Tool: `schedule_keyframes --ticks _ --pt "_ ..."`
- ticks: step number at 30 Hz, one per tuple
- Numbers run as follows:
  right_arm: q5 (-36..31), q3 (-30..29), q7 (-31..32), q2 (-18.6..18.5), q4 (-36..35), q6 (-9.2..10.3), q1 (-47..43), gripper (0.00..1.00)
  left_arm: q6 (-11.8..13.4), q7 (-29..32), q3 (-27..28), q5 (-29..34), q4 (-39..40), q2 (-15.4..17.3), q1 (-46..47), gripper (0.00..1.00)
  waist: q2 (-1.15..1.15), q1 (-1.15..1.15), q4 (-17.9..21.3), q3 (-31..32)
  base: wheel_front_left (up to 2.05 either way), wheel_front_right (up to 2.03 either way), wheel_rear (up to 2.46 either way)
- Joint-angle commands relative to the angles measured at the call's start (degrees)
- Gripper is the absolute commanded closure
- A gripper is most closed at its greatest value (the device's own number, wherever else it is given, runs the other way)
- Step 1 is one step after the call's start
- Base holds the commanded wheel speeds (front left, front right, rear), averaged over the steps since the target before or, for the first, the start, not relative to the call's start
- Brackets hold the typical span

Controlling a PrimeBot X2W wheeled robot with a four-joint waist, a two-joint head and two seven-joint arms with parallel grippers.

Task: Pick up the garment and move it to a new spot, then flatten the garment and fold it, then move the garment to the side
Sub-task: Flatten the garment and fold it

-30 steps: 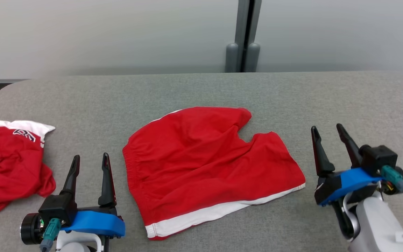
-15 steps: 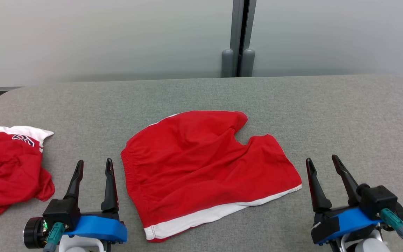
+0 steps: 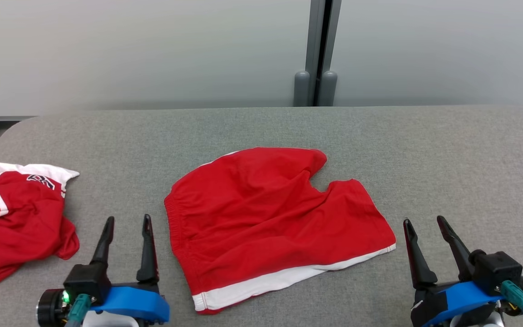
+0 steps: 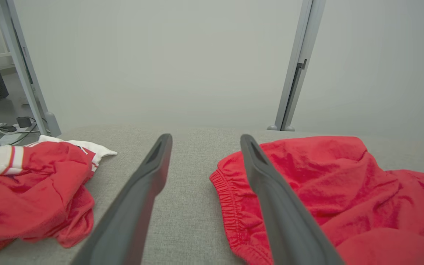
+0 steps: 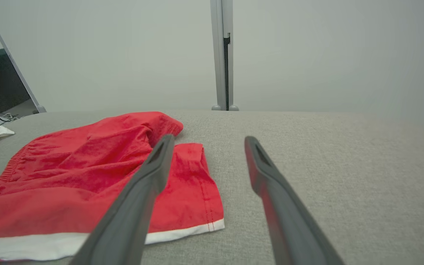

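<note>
Red shorts with a white side stripe, the garment (image 3: pixel 266 222), lie spread and slightly wrinkled in the middle of the grey table (image 3: pixel 447 154). The elastic waistband faces left, the leg openings point right and to the far side. My left gripper (image 3: pixel 127 220) stands open just left of the waistband, empty. To the right of the white-striped hem my right gripper (image 3: pixel 425 221) is open and empty too. The left wrist view has the garment (image 4: pixel 326 184) behind the right finger (image 4: pixel 271 191). In the right wrist view the garment (image 5: pixel 87 173) lies left of my open gripper (image 5: pixel 206 141).
A second red and white garment (image 3: pixel 16 218) lies crumpled at the table's left edge, also in the left wrist view (image 4: pixel 31 187). A grey partition wall with a vertical post (image 3: pixel 318 50) stands behind the table. Bare grey cloth stretches to the right of the shorts.
My right gripper has drawn back toward me, from level with the shorts' leg to near the front edge. The head camera shifted a little. The shorts stayed put.
</note>
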State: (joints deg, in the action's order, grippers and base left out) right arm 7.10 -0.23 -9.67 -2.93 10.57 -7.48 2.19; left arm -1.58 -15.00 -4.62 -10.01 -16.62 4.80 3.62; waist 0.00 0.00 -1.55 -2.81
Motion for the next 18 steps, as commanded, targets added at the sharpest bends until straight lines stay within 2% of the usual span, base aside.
schedule_keyframes --ticks 1,10,18 --pt "0.3 -0.31 0.22 0.05 0.79 -0.03 -0.44 0.0 -0.44 -0.2 -0.81 0.05 -0.37 -0.14 -0.38 0.0 0.0 0.0 -0.16 0.0 0.0 0.0 0.0" --pt "-1.18 -2.73 -0.88 0.01 9.16 -0.03 2.9 0.0 -2.89 1.11 -8.33 0.35 -5.0 -1.15 -2.1 0.0 0.0 0.0 -1.4 -0.99 0.0 0.0 0.0" --pt "-1.35 -2.69 -2.35 0.02 16.77 -0.03 6.28 0.0 -3.28 1.48 -11.82 -0.54 -8.58 -1.53 -3.42 0.0 0.0 0.0 -2.21 -2.4 0.0 0.0 0.0"
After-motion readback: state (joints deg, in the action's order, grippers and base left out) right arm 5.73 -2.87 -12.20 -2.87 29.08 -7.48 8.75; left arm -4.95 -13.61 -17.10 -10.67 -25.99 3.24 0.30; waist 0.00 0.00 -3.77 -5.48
